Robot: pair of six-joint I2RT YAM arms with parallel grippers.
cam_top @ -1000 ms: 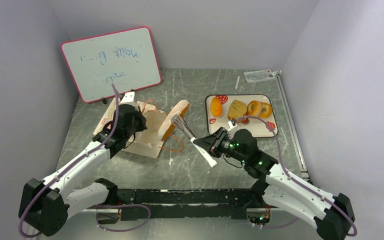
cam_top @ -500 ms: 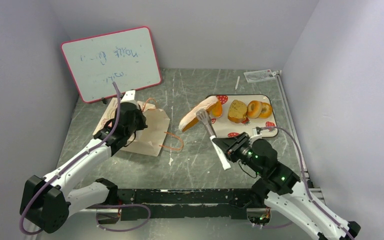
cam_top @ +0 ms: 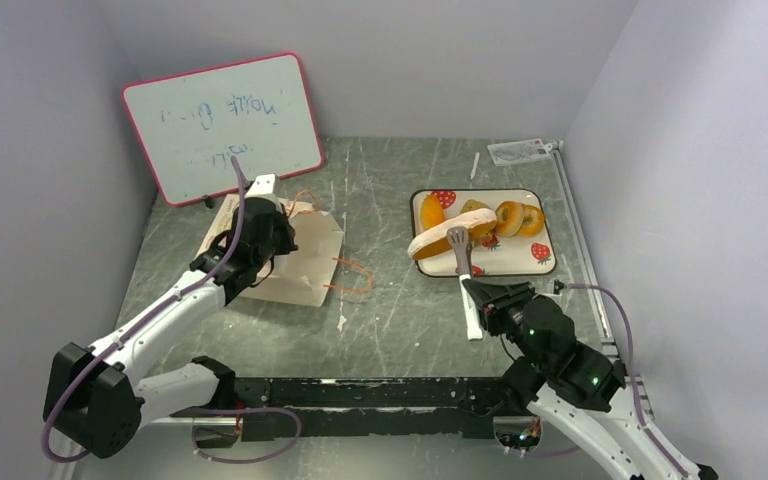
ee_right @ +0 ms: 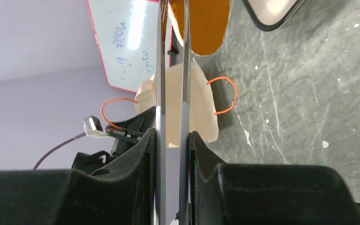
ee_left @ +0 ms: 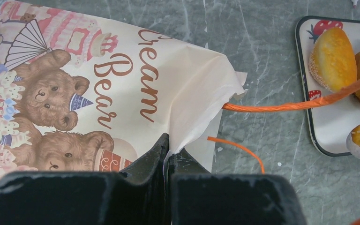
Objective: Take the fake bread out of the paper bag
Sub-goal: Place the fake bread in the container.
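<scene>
The paper bag [cam_top: 295,265] lies on the table, bear print up [ee_left: 75,84], its upper side held up at the mouth. My left gripper [cam_top: 270,245] [ee_left: 168,152] is shut on the bag's edge near its mouth. My right gripper [cam_top: 488,298] [ee_right: 172,140] is shut on white-handled tongs [cam_top: 463,268] [ee_right: 161,84]. The tongs pinch the long baguette [cam_top: 435,240] [ee_right: 208,23], which hangs over the left end of the strawberry tray [cam_top: 548,262]. On the tray sit an oval roll [cam_top: 432,208] [ee_left: 333,58], a speckled loaf chunk [cam_top: 478,212] and two ring bagels [cam_top: 508,217].
A pink-framed whiteboard [cam_top: 222,125] leans at the back left behind the bag. One of the bag's orange cord handles [cam_top: 352,275] [ee_left: 281,107] is held up with the bag's raised edge; the other hangs low towards the tray. A small card [cam_top: 515,152] lies at the back right near the wall.
My right gripper has carried the baguette in the tongs rightwards, from the bag's mouth to above the tray. The bag has hardly changed. The left gripper has kept its hold.
</scene>
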